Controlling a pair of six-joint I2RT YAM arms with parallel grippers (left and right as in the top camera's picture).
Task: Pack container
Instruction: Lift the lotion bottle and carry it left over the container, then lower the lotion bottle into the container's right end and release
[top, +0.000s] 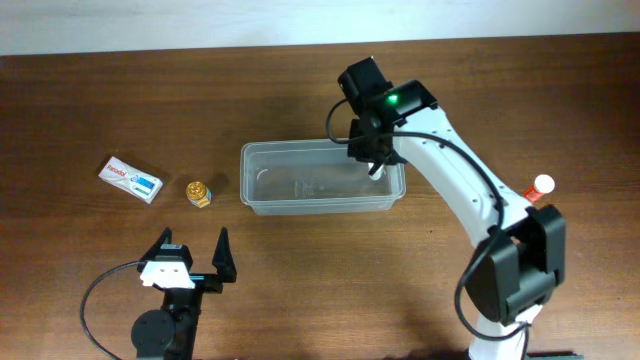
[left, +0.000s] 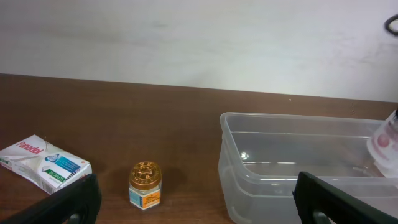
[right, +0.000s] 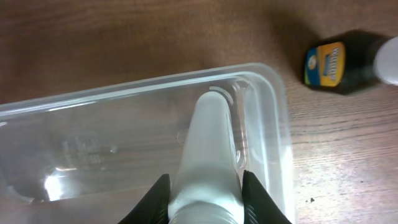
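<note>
The clear plastic container (top: 300, 147) lies at the table's middle; it also shows in the left wrist view (left: 280, 155) and the right wrist view (right: 112, 130). My right gripper (top: 374, 158) hangs over the container's right end. It (right: 205, 186) is shut on a white bottle (right: 210, 137), which points down into the tub near its right wall. The bottle's tip shows in the left wrist view (left: 385, 142). My left gripper (top: 195, 248) is open and empty near the front left, in front of the tub (left: 199, 202).
A small gold-lidded jar (top: 199, 190) (left: 145, 184) stands left of the container. A white and blue box (top: 131, 179) (left: 45, 163) lies further left. A white-capped red bottle (top: 541, 186) stands at the right. A dark bottle with a yellow label (right: 339, 62) lies beyond the tub's right end.
</note>
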